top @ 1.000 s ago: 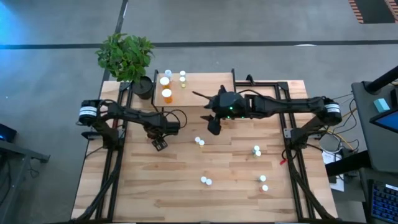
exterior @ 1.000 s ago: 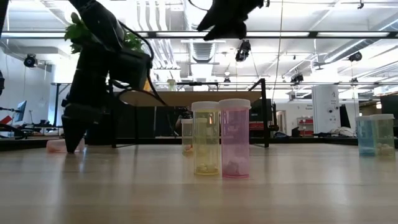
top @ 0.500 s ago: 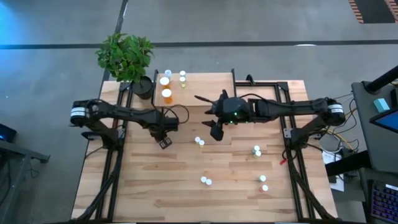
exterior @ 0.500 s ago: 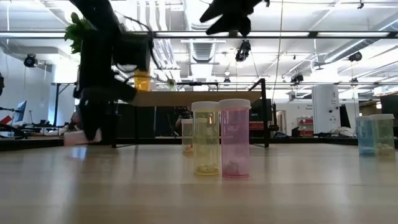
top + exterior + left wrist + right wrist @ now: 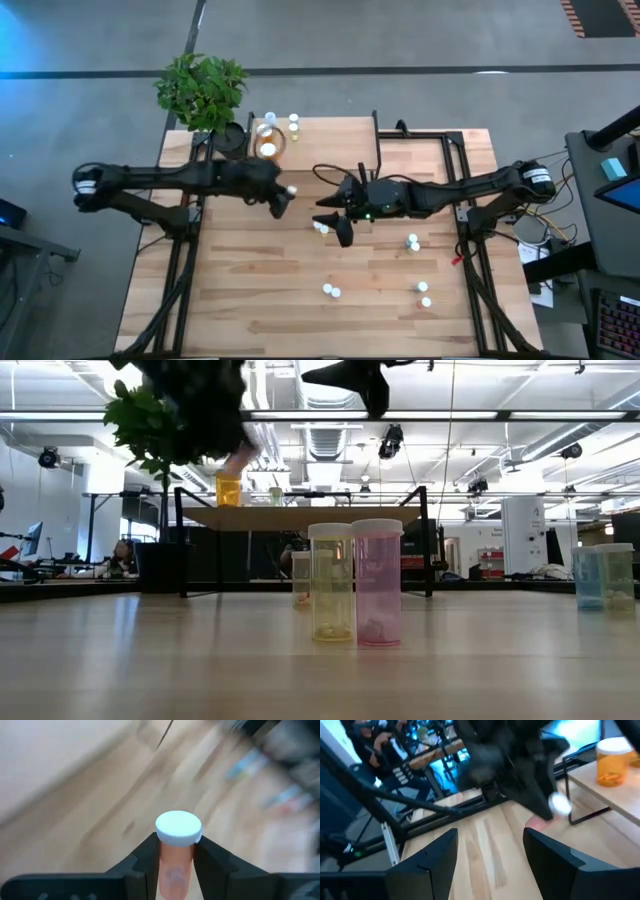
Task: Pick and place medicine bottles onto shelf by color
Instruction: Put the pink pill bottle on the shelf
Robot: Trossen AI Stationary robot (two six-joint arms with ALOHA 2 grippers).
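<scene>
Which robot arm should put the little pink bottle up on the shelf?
The right arm, after the left arm hands it over. The left tool is already clamped on the pink bottle and carrying it near the shelf. The right tool is open and empty, above the middle of the table.

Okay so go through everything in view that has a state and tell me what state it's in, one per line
Left end effector: shut on a pink bottle, raised off the table.
Pink bottle: capped, gripped between the fingers.
Right end effector: open, empty, hanging above the table.
Shelf: holds capped bottles at one end.
Yellow-green bottle: upright, capped, on the table.
Loose pink bottle: upright, capped, beside the yellow-green one.
</scene>
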